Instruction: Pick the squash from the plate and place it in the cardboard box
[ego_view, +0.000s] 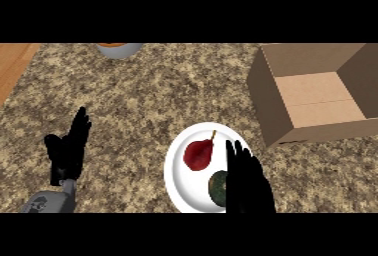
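Just left of right hand's fingers (239, 159), squash (217, 188)

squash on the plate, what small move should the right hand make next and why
Probably lower the right hand and curl its fingers round the squash. The hand hangs open at the plate's right side, partly covering the dark green squash, fingers straight, not gripping it.

No text, label, brand, number or sign is showing legibly anywhere, neither on the cardboard box (264, 95) nor on the plate (183, 190).
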